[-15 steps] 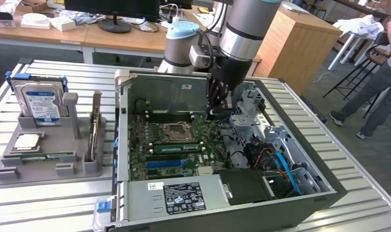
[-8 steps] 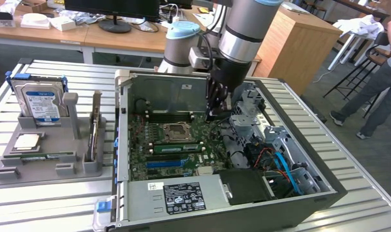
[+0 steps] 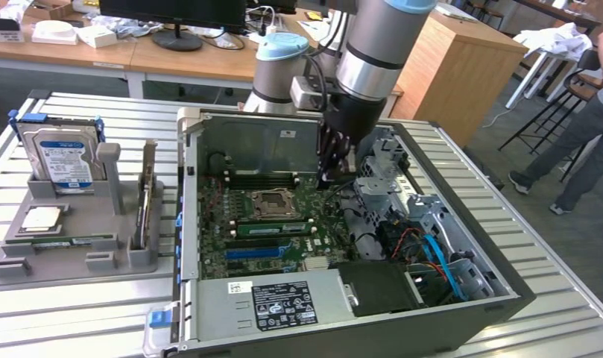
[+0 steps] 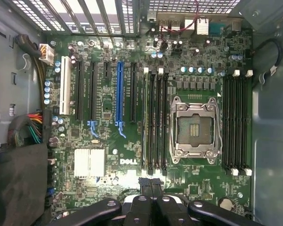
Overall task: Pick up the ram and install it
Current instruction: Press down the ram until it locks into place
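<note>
Nearest to the exterior view, inside the open computer case (image 3: 510,294) on the slatted worktop (image 3: 83,317), lies the grey power supply (image 3: 271,298) with a black label. Behind it is the green motherboard (image 3: 221,257). The ram (image 3: 271,227) stands on its edge in a memory slot, just on the near side of the open CPU socket (image 3: 273,201). My tool (image 3: 333,179) hangs a little farther, over the board beside the slot ends. It is clenched: in the wrist view its fingers (image 4: 145,188) press together with nothing between them. On the exterior view's left, a grey holder (image 3: 62,261) carries a flat CPU chip (image 3: 41,218) and, farther, an upright hard drive (image 3: 62,160). At the far right stands a person (image 3: 580,127).
</note>
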`<control>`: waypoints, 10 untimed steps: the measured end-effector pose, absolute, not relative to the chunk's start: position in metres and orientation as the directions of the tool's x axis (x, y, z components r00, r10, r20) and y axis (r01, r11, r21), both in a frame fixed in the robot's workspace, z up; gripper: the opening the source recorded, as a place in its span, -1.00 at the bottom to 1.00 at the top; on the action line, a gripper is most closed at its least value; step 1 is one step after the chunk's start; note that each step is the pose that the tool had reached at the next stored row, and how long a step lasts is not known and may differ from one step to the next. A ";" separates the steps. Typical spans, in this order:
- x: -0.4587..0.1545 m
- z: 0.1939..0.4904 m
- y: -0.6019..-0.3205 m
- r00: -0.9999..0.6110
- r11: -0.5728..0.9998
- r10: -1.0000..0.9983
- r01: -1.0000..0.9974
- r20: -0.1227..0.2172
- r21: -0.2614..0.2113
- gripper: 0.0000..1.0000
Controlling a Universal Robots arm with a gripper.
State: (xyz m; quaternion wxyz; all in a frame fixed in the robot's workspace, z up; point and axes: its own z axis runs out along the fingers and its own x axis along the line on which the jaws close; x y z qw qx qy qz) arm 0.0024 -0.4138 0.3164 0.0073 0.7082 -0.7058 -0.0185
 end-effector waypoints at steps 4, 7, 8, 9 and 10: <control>0.002 0.314 -0.414 0.003 -0.004 -1.000 -0.999 -0.016 0.036 -0.80; 0.002 0.312 -0.414 0.003 -0.004 -1.000 -0.999 -0.016 0.036 -0.80; 0.002 0.311 -0.414 0.003 -0.004 -1.000 -0.999 -0.016 0.036 -0.80; 0.002 0.310 -0.414 0.003 -0.004 -1.000 -0.999 -0.016 0.036 -0.80; 0.002 0.310 -0.414 0.003 -0.004 -1.000 -0.999 -0.016 0.036 -0.80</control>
